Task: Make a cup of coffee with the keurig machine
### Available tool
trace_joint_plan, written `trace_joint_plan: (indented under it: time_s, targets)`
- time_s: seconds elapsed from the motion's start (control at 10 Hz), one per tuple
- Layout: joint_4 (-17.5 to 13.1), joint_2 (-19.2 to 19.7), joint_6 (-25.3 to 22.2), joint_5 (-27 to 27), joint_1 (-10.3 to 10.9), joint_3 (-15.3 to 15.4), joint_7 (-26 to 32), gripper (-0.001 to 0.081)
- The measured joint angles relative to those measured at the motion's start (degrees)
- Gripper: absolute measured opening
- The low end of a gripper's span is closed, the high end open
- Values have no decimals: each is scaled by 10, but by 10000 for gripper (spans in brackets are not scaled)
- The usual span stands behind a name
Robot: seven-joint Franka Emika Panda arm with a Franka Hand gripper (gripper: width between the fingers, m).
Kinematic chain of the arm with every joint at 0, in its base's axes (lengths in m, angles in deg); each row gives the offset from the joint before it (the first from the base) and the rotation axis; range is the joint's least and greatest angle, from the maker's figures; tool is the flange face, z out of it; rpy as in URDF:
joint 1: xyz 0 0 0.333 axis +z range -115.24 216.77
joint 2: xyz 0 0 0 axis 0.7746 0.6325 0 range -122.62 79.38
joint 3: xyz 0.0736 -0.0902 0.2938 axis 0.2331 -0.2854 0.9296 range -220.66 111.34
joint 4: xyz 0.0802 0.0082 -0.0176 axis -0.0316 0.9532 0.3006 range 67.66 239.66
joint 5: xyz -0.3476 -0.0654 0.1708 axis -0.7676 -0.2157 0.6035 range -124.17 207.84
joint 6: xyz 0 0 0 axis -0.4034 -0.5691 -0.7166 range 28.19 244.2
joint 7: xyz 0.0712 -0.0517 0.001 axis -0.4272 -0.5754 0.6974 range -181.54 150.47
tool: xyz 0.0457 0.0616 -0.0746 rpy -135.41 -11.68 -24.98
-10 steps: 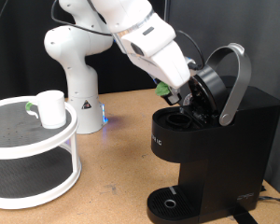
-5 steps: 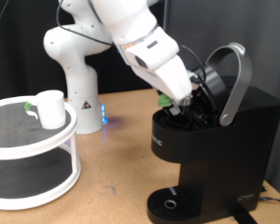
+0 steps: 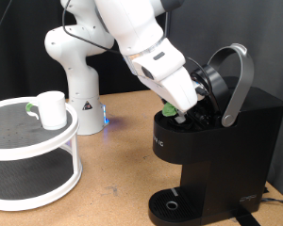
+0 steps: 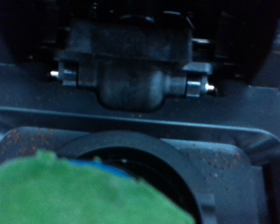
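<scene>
Since one second ago the arm has come lower and deeper into the open top of the keurig machine (image 3: 217, 141), so the gripper (image 3: 182, 111) now sits right at the pod chamber under the raised silver-grey lid handle (image 3: 238, 80). A green-topped coffee pod (image 3: 169, 110) shows at the fingertips in the exterior view; in the wrist view its green top (image 4: 79, 191) fills the near foreground, just ahead of the fingers and over the round pod well (image 4: 140, 163) in the black housing. Fingers themselves are hidden behind the wrist and pod, so whether they are clenched on the pod or released cannot be told. The cup (image 3: 51, 109) stands well apart from the fingers, on the upper shelf of the white round rack (image 3: 38, 155) at the exterior view's left, with a green patch on its handle. Judgement: the cup is rigid glazed ceramic, moderately heavy for its size, slippery and breakable; best taken across the rim wall or by the handle, not squeezed hard. The pod looks light with a thin crushable shell, so a gentle side grip suits it. Drip tray (image 3: 172, 203) carries no cup.
</scene>
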Motion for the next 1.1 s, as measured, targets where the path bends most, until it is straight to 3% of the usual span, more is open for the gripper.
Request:
trace_joint_plan:
  time_s: [0.8,0.9,1.0,1.1]
  targets:
    - [-1,13,17,21,0,5,4,477]
    - [-1,13,17,23,0,5,5,645]
    - [-1,13,17,24,0,5,6,645]
    - [-2,13,17,25,0,5,6,754]
